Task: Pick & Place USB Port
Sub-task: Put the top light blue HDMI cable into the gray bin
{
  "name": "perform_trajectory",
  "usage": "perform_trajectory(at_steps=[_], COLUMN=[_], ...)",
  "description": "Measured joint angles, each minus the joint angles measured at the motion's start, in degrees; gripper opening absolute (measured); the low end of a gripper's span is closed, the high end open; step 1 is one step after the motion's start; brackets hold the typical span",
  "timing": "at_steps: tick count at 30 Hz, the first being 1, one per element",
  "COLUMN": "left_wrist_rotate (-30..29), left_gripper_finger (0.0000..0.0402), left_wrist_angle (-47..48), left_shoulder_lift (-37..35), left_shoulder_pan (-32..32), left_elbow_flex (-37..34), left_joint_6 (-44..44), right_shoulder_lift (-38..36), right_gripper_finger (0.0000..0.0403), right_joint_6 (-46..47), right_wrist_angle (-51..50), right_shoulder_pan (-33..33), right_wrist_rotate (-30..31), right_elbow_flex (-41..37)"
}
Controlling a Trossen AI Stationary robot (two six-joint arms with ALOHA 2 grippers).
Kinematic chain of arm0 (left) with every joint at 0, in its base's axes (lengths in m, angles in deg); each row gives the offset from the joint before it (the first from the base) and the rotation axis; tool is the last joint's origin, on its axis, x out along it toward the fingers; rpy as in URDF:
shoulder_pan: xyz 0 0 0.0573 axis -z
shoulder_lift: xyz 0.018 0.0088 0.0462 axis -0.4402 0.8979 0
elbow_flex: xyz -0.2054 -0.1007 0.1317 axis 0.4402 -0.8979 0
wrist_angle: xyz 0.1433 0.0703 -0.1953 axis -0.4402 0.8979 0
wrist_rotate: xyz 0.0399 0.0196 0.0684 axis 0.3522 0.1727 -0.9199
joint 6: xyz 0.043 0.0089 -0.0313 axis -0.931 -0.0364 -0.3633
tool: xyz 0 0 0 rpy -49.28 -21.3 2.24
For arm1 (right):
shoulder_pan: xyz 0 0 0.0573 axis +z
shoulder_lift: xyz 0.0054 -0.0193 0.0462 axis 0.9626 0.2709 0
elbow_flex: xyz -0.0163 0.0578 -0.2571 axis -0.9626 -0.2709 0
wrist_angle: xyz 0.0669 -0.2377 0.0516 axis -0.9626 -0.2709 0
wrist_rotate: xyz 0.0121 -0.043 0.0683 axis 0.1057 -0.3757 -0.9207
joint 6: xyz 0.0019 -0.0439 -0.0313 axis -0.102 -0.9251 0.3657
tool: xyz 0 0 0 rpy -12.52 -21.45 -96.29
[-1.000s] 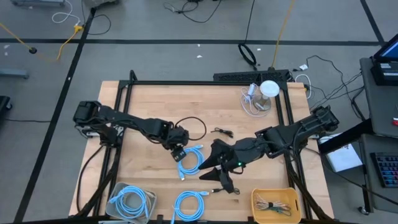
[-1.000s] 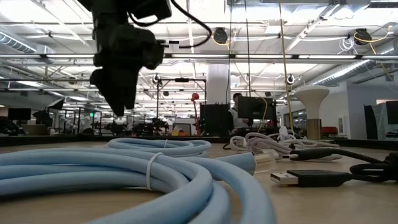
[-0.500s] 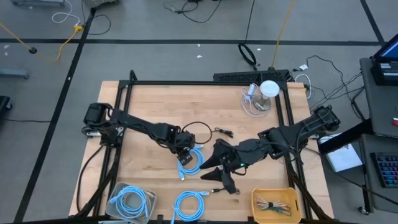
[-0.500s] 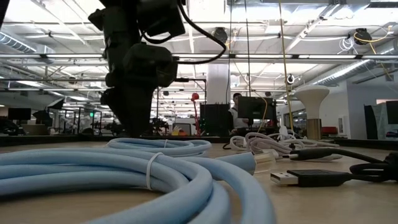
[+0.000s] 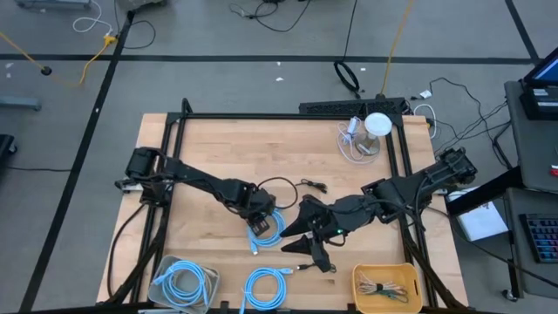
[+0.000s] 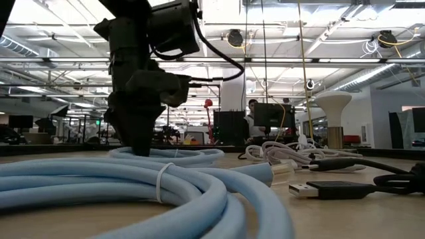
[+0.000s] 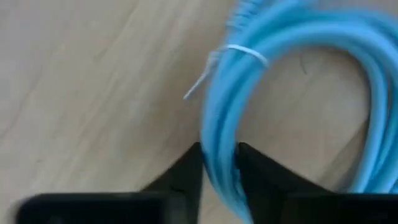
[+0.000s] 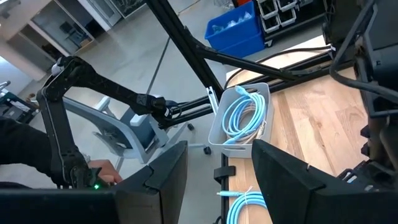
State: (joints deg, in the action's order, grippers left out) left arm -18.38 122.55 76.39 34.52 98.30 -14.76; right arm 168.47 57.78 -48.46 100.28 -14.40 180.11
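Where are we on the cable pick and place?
Done: one blue cable already lies coiled in the gray bin.
In hand: the left end effector straddles the blue coil mid-table, one finger on each side; whether it grips is unclear.
Left: lift and place that coil; another blue coil waits at the front edge. The right end effector is open nearby.

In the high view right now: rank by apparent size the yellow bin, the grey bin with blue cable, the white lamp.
1-2. grey bin and yellow bin: they look about alike, the grey one perhaps slightly larger; too close to rank.
3. white lamp: clearly smallest.
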Motion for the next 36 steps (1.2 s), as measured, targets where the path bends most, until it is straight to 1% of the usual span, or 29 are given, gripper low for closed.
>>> perform_trajectory(at_steps=[2, 3, 6, 8, 11, 15, 19, 21, 23, 27, 30, 33, 36], left_wrist_rotate=[0.19, -0.78, -4.06, -6.61, -8.33, -7.07, -6.95, -6.7, -5.71, -5.32, -7.07, -9.09, -9.43], left_gripper_finger=[0.0037, 0.0029, 0.0028, 0.0028, 0.0028, 0.0028, 0.0028, 0.0028, 0.0028, 0.0028, 0.0028, 0.0028, 0.0028], left_wrist_angle=[0.24, 1.07, 7.85, 14.05, 21.08, 29.8, 41.27, 46.29, 48.89, 46.1, 45.09, 46.84, 49.79], left_shoulder_lift=[-0.36, -0.93, -2.75, -5.69, -10.76, -17.42, -20.6, -20.76, -20.72, -19.26, -16.18, -12.21, -8.4], left_shoulder_pan=[0.28, 0.71, 1.32, 1.46, 1.78, 4.3, 10.73, 14.95, 20.45, 30.58, 36.87, 41.3, 44.04], left_elbow_flex=[-0.02, -0.07, 1.43, 3.88, 7.28, 11.33, 14.93, 16.62, 18.38, 21.32, 22.83, 24.68, 24.96], left_joint_6=[-1.19, -1.54, -2.49, -4.33, -7.69, -10.89, -9.39, -7.1, -4.37, 2.9, 8.13, 10.45, 11.18], right_shoulder_lift=[0.0, 0.0, 0.0, 0.0, 0.0, 0.0, 0.0, 0.0, 0.0, 0.0, 0.0, 0.0, 0.0], right_gripper_finger=[0.0171, 0.0171, 0.0171, 0.0171, 0.0171, 0.0171, 0.0171, 0.0171, 0.0171, 0.0171, 0.0171, 0.0171, 0.0171], right_joint_6=[-0.04, -0.06, -0.27, -0.48, -0.91, -1.12, -1.14, -1.5, -1.59, -2.0, -2.18, -2.18, -1.71], right_wrist_angle=[-0.11, -0.11, -0.15, -0.36, -0.98, -1.89, -2.68, -2.86, -3.07, -3.25, -3.34, -3.34, -3.35], right_shoulder_pan=[-0.02, -0.02, -0.02, -0.01, 0.0, -0.02, 0.2, 0.35, 0.38, 0.37, -0.08, -0.69, -1.53], right_wrist_rotate=[-0.01, -0.02, -0.04, -0.04, -0.04, -0.04, -0.04, -0.04, -0.06, -0.03, -0.06, -0.04, -0.06], right_elbow_flex=[0.0, 0.0, 0.0, 0.0, 0.0, 0.02, 0.02, 0.02, 0.02, 0.02, 0.02, 0.02, 0.02])
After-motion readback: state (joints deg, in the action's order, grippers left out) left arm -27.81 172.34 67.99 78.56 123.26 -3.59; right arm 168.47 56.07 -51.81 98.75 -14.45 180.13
